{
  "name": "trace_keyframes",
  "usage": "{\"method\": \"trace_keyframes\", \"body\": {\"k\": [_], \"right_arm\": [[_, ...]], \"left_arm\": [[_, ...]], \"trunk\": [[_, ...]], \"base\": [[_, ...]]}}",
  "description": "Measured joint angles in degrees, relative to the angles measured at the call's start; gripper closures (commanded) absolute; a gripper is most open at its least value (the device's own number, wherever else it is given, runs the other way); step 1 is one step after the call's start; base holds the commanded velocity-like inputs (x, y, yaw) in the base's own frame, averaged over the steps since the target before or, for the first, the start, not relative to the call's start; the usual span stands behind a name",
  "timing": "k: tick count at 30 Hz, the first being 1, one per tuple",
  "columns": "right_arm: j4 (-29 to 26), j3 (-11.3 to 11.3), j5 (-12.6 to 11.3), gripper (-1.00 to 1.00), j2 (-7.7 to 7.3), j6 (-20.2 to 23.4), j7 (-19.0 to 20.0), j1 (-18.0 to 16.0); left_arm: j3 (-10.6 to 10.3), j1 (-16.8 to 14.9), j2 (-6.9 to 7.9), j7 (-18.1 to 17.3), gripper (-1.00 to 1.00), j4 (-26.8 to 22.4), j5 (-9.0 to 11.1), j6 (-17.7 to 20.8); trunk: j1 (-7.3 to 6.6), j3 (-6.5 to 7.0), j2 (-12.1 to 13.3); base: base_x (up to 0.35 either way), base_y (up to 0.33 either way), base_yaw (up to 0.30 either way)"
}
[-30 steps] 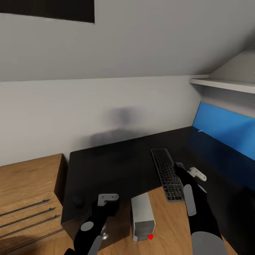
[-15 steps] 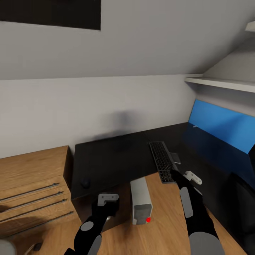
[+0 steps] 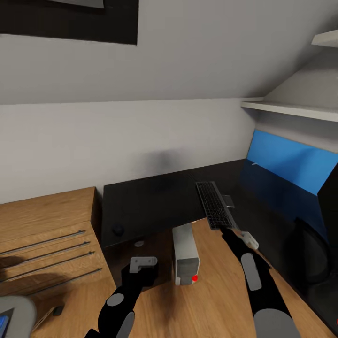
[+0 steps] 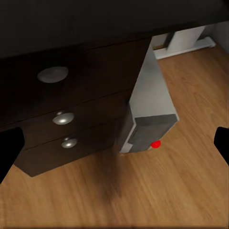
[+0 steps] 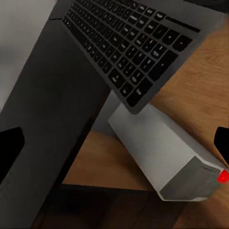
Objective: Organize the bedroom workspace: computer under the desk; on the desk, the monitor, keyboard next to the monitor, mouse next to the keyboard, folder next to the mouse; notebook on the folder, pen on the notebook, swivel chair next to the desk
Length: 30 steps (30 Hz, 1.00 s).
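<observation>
The dark keyboard (image 3: 213,204) lies on the black desk (image 3: 150,202), its near end sticking out over the front edge (image 5: 129,45). A small dark mouse (image 3: 118,230) sits near the desk's front left corner. On the wooden floor at the desk's edge lies the grey computer tower (image 3: 184,253) with a red light (image 4: 150,112) (image 5: 162,157). My right gripper (image 3: 231,233) is open just short of the keyboard's near end (image 5: 114,143). My left gripper (image 3: 140,278) hangs open over the floor before the desk drawers (image 4: 114,143). A blue panel (image 3: 291,162) stands at the right.
A wooden dresser (image 3: 47,225) stands left of the desk. Drawers with round knobs (image 4: 63,118) sit under the desk's left side. A dark monitor is at the right edge, a white shelf (image 3: 291,110) above it. A grey object (image 3: 14,314) shows at the lower left.
The whole view has pulled back and shifted, so the desk, keyboard and tower look farther off. The monitor and the grey object have come into view. Both grippers remain open.
</observation>
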Motion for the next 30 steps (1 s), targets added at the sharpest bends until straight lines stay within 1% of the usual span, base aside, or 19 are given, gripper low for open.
{"method": "trace_keyframes", "body": {"k": [1, 2, 4, 7, 9, 15, 21, 24, 27, 30], "right_arm": [[0.6, 0.1, -2.5, -1.00, -0.77, 0.3, 0.1, 0.0], [1.0, 0.1, -3.7, -1.00, -1.15, 0.5, 0.1, 0.0], [2.5, 0.2, -8.0, -1.00, -2.56, 1.5, 0.2, 0.0], [3.0, 0.3, -10.4, -1.00, -3.54, 1.9, 0.3, 0.0], [2.6, 0.4, -11.4, -1.00, -3.94, 2.1, 0.3, 0.0], [1.9, 0.4, -12.1, -1.00, -4.24, 2.1, 0.7, 0.0], [1.8, 0.4, -12.0, -1.00, -4.30, 2.2, 4.3, 0.0], [1.8, 0.4, -11.9, -1.00, -4.31, 2.2, 5.5, 0.0], [2.0, 0.3, -11.8, -1.00, -4.26, 2.0, 6.2, 0.0], [2.1, 0.3, -11.7, -1.00, -4.19, 1.8, 6.0, 0.0]], "left_arm": [[0.0, 0.0, -0.03, 0.0, -1.00, -0.1, 0.0, 0.0], [-0.1, 0.0, -0.05, 0.0, -1.00, -0.1, 0.0, 0.0], [-0.6, 0.0, -0.09, 0.0, -1.00, -0.2, 0.0, 0.0], [-1.0, 0.0, -0.11, 0.0, -1.00, -0.3, 0.0, 0.0], [-1.1, 0.0, -0.16, 0.0, -1.00, -0.4, 0.0, 0.0], [-1.3, 0.0, -0.20, 0.0, -1.00, -0.4, 0.0, 0.0], [-1.3, 0.0, -0.21, 0.0, -1.00, -0.4, 0.0, 0.0], [-1.3, 0.0, -0.23, 0.1, -1.00, -0.4, 0.0, 0.0], [-1.3, 0.0, -0.22, 0.1, -1.00, -0.4, 0.0, 0.0], [-1.3, 0.0, -0.26, 0.1, -1.00, -0.4, 0.0, 0.0]], "trunk": [[0.00, 0.00, 0.0], [0.00, 0.00, 0.0], [0.21, -0.18, -0.4], [0.87, -0.72, -1.6], [1.31, -1.07, -2.4], [2.63, -2.15, -4.8], [3.94, -3.23, -7.2], [4.60, -3.77, -8.4], [5.26, -4.31, -9.6], [5.92, -4.85, -10.8]], "base": [[-0.012, 0.000, 0.000], [-0.007, 0.000, 0.000], [-0.004, 0.000, 0.000], [-0.002, 0.000, 0.000], [0.000, 0.000, 0.000], [0.000, 0.000, 0.000], [0.000, 0.000, 0.000], [0.000, 0.000, 0.000], [0.000, 0.000, 0.000], [0.000, 0.000, 0.000]]}}
